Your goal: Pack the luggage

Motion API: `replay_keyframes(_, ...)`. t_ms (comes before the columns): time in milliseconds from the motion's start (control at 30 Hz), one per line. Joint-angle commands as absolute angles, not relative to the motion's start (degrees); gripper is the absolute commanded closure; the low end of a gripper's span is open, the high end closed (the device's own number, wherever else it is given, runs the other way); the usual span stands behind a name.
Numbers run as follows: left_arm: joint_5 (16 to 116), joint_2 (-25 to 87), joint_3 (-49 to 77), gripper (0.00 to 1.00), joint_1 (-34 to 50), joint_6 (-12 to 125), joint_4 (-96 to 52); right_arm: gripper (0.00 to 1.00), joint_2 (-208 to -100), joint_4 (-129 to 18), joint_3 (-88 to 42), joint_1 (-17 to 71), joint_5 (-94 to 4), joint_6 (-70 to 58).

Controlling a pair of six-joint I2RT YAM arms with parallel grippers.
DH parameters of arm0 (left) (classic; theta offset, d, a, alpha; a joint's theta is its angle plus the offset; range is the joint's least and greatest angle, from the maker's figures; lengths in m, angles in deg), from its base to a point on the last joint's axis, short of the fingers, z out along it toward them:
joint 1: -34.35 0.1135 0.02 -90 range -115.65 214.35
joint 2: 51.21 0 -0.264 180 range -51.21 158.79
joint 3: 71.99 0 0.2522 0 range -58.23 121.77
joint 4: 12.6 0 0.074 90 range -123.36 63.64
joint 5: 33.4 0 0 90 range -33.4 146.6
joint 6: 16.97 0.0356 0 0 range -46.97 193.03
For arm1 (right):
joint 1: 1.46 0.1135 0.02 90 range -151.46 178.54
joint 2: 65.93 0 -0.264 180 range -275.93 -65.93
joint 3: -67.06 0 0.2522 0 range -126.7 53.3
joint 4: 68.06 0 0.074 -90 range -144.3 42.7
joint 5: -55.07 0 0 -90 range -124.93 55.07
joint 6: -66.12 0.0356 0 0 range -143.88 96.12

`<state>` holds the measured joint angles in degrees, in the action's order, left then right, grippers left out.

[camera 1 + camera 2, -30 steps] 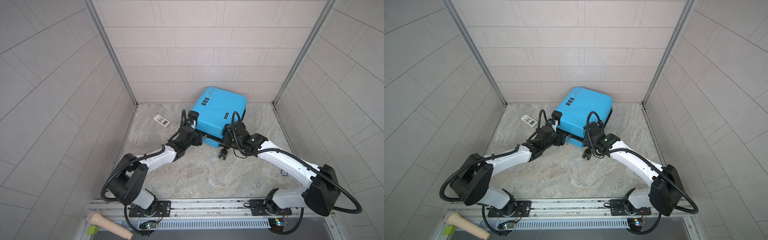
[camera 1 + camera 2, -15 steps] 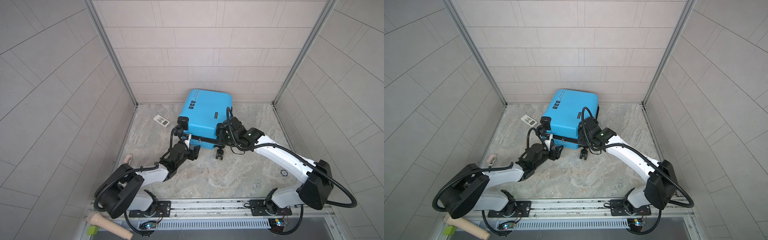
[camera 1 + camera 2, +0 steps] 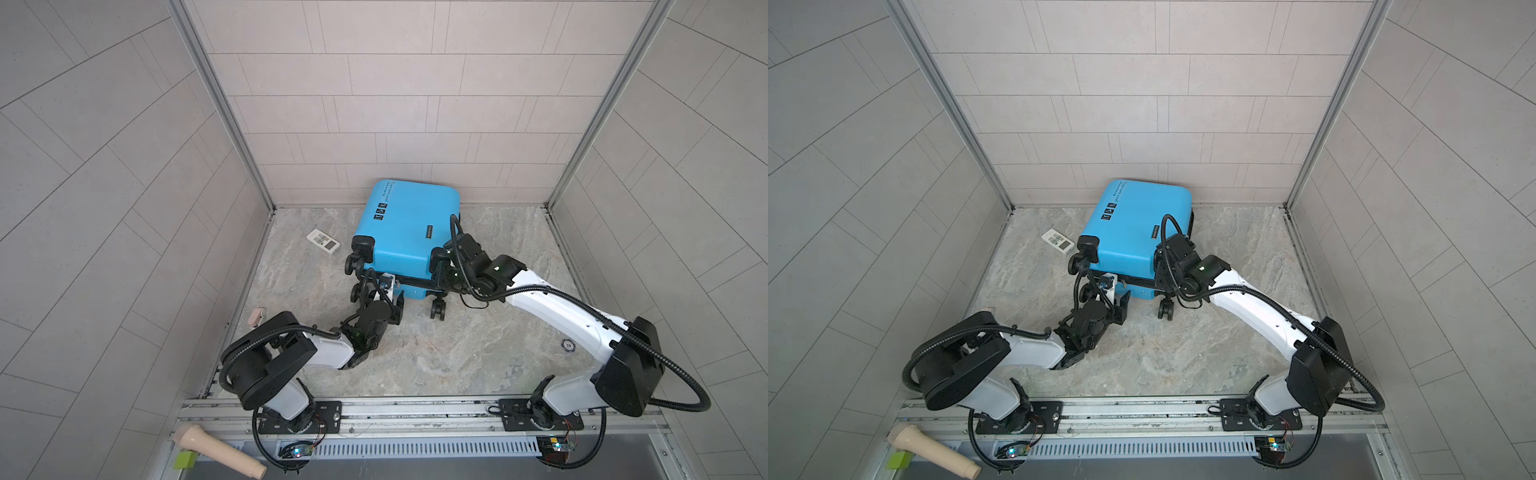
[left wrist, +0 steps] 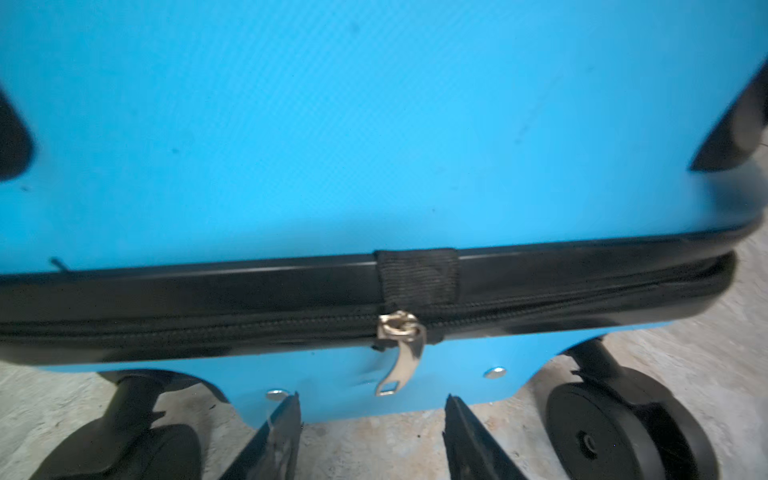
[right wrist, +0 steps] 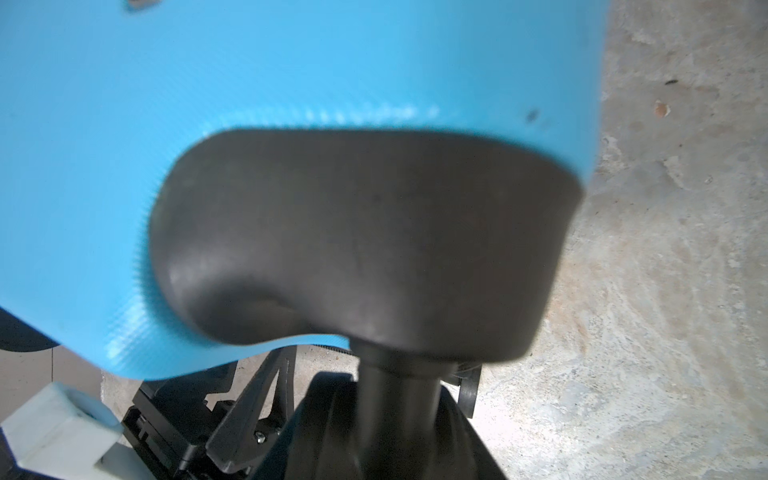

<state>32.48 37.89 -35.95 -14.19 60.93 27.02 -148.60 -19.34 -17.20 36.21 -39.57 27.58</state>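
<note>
The luggage (image 3: 405,232) is seen lying at the back middle of the worktop (image 3: 457,357), its wheels turned toward the arms. The left claw (image 4: 372,411) is set half-wide and empty just before the wheel end, with the zipper pull (image 4: 399,357) hanging just beyond its tips (untouched). The right claw (image 3: 441,277) is clamped round a wheel stem (image 5: 395,374) at the near right corner.

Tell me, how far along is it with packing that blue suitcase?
Done: the suitcase lies shut, halves together. In hand: the right gripper clamps a wheel mount, seemingly to steady it, while the left gripper, jaws open, lines up on the zipper pull. Left: grabbing that pull and, probably, zipping; how much is zipped can't be seen.
</note>
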Motion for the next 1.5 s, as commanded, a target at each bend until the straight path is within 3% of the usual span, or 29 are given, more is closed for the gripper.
replay_keyframes(0, 27.0, 39.5, -34.72, 0.45, -14.74, 62.41, 32.8, 1.0, -148.89, -24.58, -19.3, 37.74, -44.02, 24.44)
replay_keyframes(367, 26.12, 46.09, -32.17, 0.54, -16.1, 63.36, 40.52, 1.0, -149.6, -25.21, -19.13, 37.74, -45.31, 24.67)
replay_keyframes(633, 21.81, 45.33, -33.02, 0.74, -15.69, 64.74, 40.93, 1.0, -148.99, -25.04, -19.08, 37.76, -45.3, 24.63)
replay_keyframes(967, 34.71, 41.29, -37.43, 0.99, -11.65, 62.27, 41.81, 1.0, -148.63, -23.91, -20.86, 37.76, -45.07, 24.02)
replay_keyframes(1467, 53.71, 35.37, -35.96, 1.0, -9.38, 59.41, 33.13, 1.0, -148.46, -24.08, -23.71, 37.83, -47.56, 23.58)
